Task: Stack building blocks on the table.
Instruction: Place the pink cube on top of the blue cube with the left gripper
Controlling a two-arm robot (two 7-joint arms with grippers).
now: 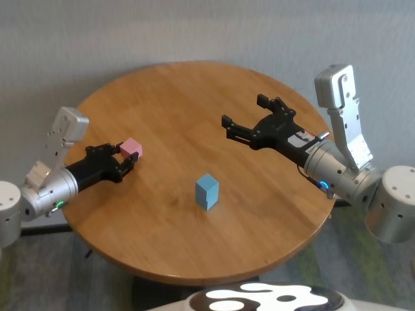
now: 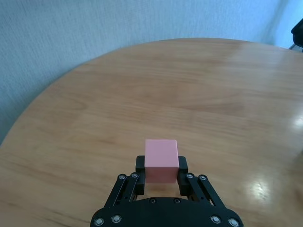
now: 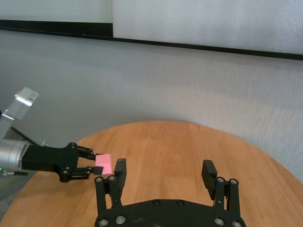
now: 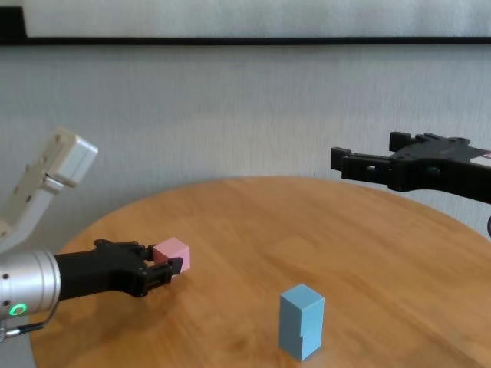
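My left gripper (image 1: 130, 155) is shut on the pink block (image 1: 131, 148) and holds it just above the left part of the round wooden table (image 1: 181, 97). The left wrist view shows the pink block (image 2: 161, 160) between both fingers. Two light blue blocks (image 1: 207, 191) stand one on the other as a short tower near the table's middle front, also in the chest view (image 4: 301, 321). My right gripper (image 1: 244, 111) is open and empty, raised above the table's right side, well apart from the tower.
The table's near edge (image 1: 194, 275) lies well away from the tower, toward me. A grey wall (image 4: 245, 115) stands behind the table. My own white body cover (image 1: 266, 299) shows at the bottom.
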